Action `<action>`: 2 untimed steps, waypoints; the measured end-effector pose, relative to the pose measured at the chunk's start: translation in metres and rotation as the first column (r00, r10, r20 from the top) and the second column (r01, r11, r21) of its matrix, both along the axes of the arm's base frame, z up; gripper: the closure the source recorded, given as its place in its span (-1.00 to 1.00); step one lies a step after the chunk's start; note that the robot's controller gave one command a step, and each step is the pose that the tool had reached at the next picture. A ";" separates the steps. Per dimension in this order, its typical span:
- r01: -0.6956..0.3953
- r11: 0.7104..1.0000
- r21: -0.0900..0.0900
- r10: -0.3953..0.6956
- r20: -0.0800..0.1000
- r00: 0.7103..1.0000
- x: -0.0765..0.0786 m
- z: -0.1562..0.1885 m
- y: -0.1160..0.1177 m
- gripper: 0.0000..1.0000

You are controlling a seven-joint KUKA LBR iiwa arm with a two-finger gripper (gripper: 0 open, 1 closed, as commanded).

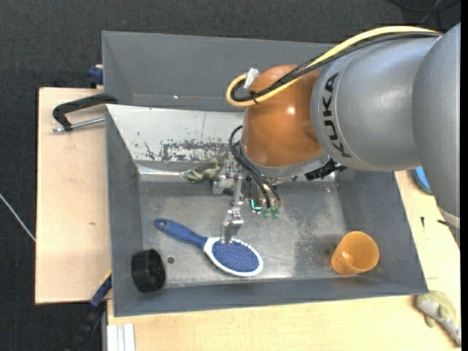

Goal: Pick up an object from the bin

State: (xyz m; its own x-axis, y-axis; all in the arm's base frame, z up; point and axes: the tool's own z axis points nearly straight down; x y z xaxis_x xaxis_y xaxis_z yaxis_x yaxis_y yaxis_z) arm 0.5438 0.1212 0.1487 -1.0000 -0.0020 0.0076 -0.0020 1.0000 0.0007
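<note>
Hovering just behind the brush [235, 257], the gripper [232, 229] gave no telling whether it was spread or pinched. That brush, blue, with an oval bristled head and slim handle toward the left wall, lay near the bin's [121, 218] front wall. The orange wrist cover [281, 123] hid the back-right floor.
</note>
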 end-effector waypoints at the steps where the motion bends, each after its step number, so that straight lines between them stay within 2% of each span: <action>1: -0.170 0.985 0.006 0.170 0.010 0.985 -0.034 -0.075 0.025 -1.00; 2: -0.165 0.986 0.004 0.165 0.018 0.986 -0.031 -0.073 0.023 1.00</action>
State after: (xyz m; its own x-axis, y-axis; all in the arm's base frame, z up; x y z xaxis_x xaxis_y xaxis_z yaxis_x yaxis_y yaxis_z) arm 0.5126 0.1437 0.0752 -0.9859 -0.1672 -0.0101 -0.1673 0.9859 0.0045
